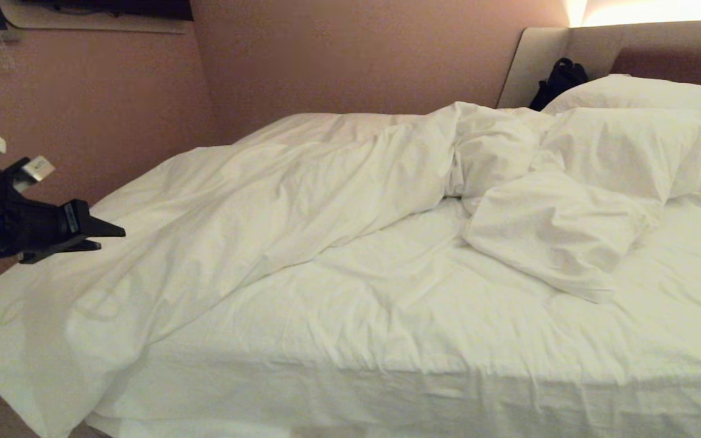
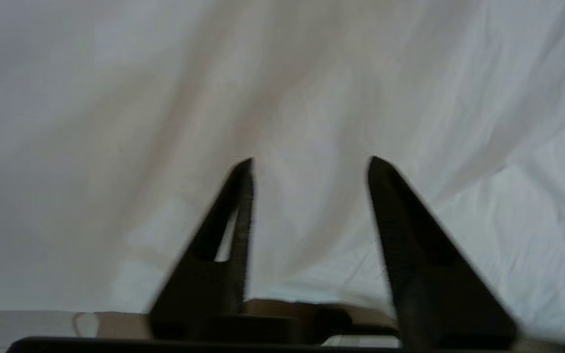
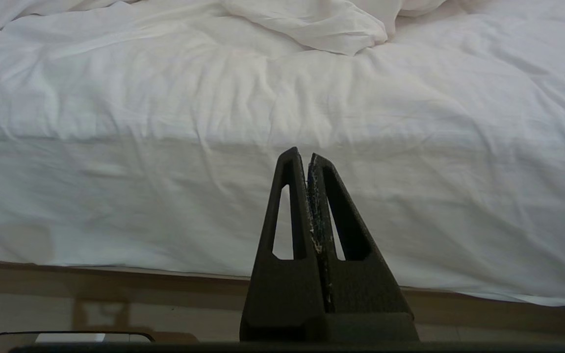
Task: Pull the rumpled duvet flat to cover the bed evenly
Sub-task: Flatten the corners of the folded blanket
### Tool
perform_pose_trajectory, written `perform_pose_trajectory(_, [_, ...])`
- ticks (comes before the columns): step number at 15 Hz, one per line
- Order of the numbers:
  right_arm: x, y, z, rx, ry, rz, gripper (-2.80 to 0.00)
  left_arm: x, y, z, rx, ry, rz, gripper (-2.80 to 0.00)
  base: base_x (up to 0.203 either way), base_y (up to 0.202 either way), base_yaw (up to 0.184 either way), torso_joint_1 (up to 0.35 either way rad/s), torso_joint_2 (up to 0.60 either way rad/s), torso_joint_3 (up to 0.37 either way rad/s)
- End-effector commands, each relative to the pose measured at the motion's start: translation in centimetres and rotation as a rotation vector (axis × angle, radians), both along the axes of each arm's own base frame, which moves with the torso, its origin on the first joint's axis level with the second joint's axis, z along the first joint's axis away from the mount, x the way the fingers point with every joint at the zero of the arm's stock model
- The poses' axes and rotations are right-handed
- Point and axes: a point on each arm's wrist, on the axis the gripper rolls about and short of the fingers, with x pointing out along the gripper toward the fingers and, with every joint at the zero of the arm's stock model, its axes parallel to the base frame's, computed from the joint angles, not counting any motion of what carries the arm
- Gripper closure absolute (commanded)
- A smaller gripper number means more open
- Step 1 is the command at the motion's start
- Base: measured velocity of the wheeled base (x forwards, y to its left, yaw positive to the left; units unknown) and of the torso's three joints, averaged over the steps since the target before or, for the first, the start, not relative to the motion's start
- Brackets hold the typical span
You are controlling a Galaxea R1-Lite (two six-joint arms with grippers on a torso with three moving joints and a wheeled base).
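Note:
The white duvet [image 1: 277, 201] lies rumpled across the bed [image 1: 387, 340]. It is spread over the left half and bunched into a folded heap [image 1: 545, 237] near the pillows. My left gripper [image 1: 112, 238] hovers at the bed's left side, just above the duvet's edge, pointing across it. In the left wrist view the left gripper [image 2: 312, 161] is open with only duvet cloth [image 2: 312, 88] beyond the gap and nothing between the fingers. My right gripper [image 3: 307, 153] is shut on nothing, low in front of the mattress side [image 3: 165, 196]; the head view does not show it.
Two white pillows [image 1: 630, 91] [image 1: 624, 146] rest against the padded headboard [image 1: 594, 42] at the back right, with a black bag [image 1: 560, 79] behind them. A pink wall [image 1: 326, 61] runs behind the bed. The beige plinth [image 3: 115, 279] and floor show below the mattress.

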Motion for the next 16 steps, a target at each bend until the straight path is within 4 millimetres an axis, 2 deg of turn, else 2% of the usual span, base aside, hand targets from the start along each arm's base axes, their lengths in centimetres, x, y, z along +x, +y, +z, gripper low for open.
perform_pose_trajectory(1, [0.0, 0.0, 0.0, 0.000, 0.000, 0.000, 0.00, 0.1, -1.5, -1.1, 0.021, 0.033, -0.065, 0.00, 0.000, 0.000, 0.000, 0.000, 0.00, 0.000])
perform_pose_trajectory(4, [0.0, 0.0, 0.0, 0.000, 0.000, 0.000, 0.00, -0.6, -3.6, -2.7, 0.116, 0.075, -0.168, 0.00, 0.000, 0.000, 0.000, 0.000, 0.00, 0.000])
perform_pose_trajectory(7, [0.0, 0.0, 0.0, 0.000, 0.000, 0.000, 0.00, -0.9, -5.4, -3.0, 0.175, 0.035, -0.229, 0.00, 0.000, 0.000, 0.000, 0.000, 0.00, 0.000])
perform_pose_trajectory(10, [0.0, 0.0, 0.0, 0.000, 0.000, 0.000, 0.00, 0.1, -9.1, -5.2, 0.285, 0.012, -0.250, 0.00, 0.000, 0.000, 0.000, 0.000, 0.00, 0.000])
perform_pose_trajectory(12, [0.0, 0.0, 0.0, 0.000, 0.000, 0.000, 0.00, 1.9, -11.6, -6.4, 0.404, -0.050, -0.211, 0.00, 0.000, 0.000, 0.000, 0.000, 0.00, 0.000])
perform_pose_trajectory(14, [0.0, 0.0, 0.0, 0.000, 0.000, 0.000, 0.00, 2.8, -14.3, -6.5, 0.490, -0.124, -0.238, 0.00, 0.000, 0.000, 0.000, 0.000, 0.00, 0.000])
perform_pose_trajectory(16, [0.0, 0.0, 0.0, 0.000, 0.000, 0.000, 0.00, 2.8, -17.2, -6.0, 0.534, -0.175, -0.312, 0.00, 0.000, 0.000, 0.000, 0.000, 0.00, 0.000])
